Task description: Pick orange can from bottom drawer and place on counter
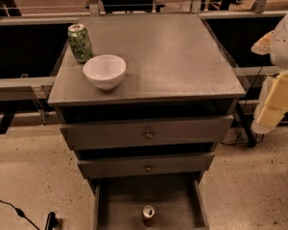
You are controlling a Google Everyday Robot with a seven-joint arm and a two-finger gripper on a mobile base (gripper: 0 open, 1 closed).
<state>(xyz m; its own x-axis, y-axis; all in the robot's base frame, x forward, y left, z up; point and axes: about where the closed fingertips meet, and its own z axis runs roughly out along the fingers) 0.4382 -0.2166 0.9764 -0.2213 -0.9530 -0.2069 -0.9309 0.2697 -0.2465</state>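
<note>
Camera view: the small orange-brown soda can [148, 215] stands upright in the open shallow grey bottom drawer [120, 200], midway between its side walls. The pale yellow pincer [277, 102] hangs right of the flat grey cabinet-top surface [182, 56], well apart from the can; it is open. Recommended: lower it squarely over the can, clear of the shut drawers above.

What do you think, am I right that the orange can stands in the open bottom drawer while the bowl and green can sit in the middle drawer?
Not quite: the camera view shows the bowl and green can on the counter. The orange can does stand in the open bottom drawer. The gripper is at the right edge.
</note>
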